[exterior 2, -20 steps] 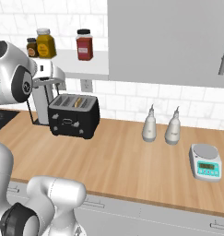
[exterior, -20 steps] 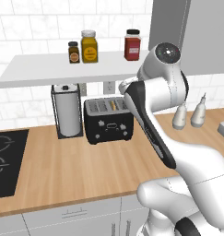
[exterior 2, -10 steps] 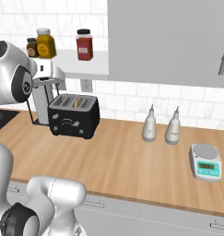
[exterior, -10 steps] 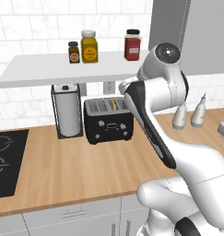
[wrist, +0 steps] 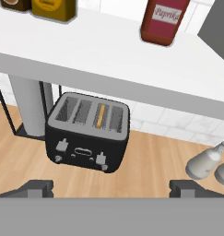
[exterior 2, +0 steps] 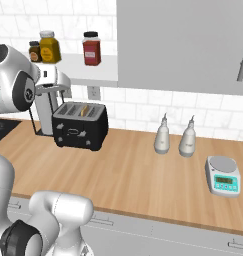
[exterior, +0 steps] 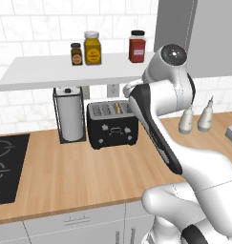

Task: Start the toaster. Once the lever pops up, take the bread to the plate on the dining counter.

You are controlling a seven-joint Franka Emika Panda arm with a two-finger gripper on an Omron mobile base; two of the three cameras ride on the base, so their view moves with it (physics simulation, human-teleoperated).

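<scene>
One bread (wrist: 101, 115) slice | upright in toaster (wrist: 88, 133) slot | edge up

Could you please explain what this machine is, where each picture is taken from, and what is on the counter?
It is a white robot arm on a base, in a rendered kitchen. Two cameras sit behind the arm, left and right; a third rides on the hand and looks along the gripper, which is open and holds nothing. On the wood counter stands a black toaster with a slice of bread in one slot. Beside it is a paper towel roll; further along are two grey shakers and a small scale. The shelf above carries three jars. A dark cooktop lies at the counter's left end.
</scene>
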